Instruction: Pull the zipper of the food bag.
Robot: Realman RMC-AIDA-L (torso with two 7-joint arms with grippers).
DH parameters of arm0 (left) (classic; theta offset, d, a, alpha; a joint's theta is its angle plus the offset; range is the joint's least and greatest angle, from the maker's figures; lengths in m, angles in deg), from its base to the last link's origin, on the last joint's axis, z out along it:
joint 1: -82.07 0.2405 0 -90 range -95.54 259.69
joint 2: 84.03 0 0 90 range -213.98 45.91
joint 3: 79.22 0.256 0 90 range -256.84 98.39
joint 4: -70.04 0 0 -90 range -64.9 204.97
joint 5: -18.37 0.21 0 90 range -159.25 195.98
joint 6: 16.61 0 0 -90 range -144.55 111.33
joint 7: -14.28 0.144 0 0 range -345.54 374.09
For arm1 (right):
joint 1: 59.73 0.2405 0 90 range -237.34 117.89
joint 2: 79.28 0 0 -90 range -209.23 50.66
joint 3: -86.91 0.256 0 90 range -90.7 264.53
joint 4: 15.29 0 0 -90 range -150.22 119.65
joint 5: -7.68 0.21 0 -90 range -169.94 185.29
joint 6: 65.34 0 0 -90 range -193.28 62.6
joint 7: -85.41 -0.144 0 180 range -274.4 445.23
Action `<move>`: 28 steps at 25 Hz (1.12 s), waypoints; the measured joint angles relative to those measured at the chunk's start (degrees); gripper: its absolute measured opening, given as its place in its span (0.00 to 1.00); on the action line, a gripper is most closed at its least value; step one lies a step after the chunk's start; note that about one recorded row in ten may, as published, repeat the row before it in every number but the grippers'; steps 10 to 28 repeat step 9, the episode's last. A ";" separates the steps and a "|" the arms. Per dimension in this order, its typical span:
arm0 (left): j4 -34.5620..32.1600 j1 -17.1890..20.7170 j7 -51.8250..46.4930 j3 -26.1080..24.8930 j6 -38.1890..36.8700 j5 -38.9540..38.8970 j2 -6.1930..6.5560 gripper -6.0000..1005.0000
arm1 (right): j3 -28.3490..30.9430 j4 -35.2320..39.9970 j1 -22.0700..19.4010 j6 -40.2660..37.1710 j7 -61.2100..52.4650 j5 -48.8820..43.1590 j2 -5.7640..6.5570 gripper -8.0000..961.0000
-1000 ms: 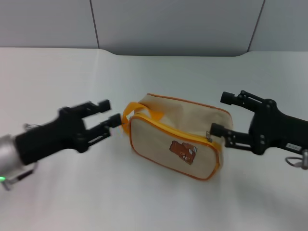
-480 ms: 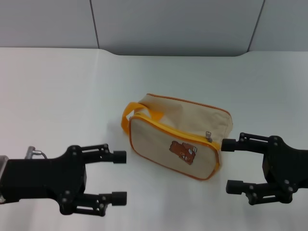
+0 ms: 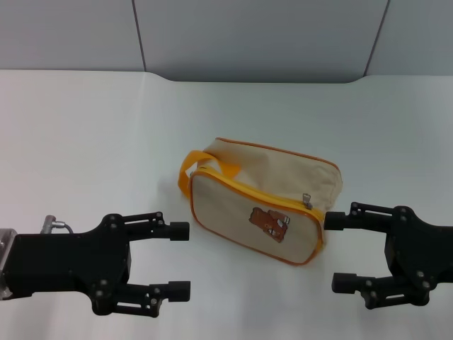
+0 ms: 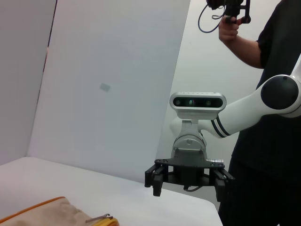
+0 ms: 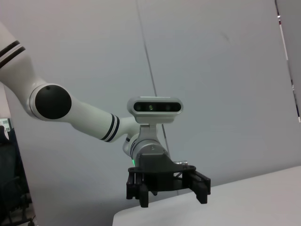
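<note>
The food bag (image 3: pixel 265 191) is a cream canvas pouch with yellow-orange piping, a yellow loop handle (image 3: pixel 190 172) and a brown bear picture. It lies mid-table in the head view. The zipper (image 3: pixel 307 200), a small silver pull tab, sits on the zip band near the bag's right end; it also shows in the left wrist view (image 4: pixel 99 218). My left gripper (image 3: pixel 180 259) is open and empty, left of and nearer than the bag. My right gripper (image 3: pixel 338 251) is open and empty, just right of the bag's right end. Neither touches the bag.
The white table (image 3: pixel 85 134) runs back to a grey wall. In the left wrist view my right gripper (image 4: pixel 188 178) shows across the table with a person in black (image 4: pixel 268 141) behind it. In the right wrist view my left gripper (image 5: pixel 167 186) shows.
Both grippers have drawn back from the bag's ends toward the front edge and turned, so their fingers now stand one above the other. In the last half second they barely moved.
</note>
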 joint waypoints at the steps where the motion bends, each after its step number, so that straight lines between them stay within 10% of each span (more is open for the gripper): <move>1: -0.04 0.03 0.00 -0.01 0.01 0.00 -0.07 0.81 | 0.00 0.00 0.01 -0.01 -0.04 -0.14 0.00 0.88; 28: -0.08 0.20 0.07 -0.11 0.10 -0.30 -0.11 0.81 | 0.00 0.00 0.21 -0.14 -0.15 -0.30 -0.01 0.88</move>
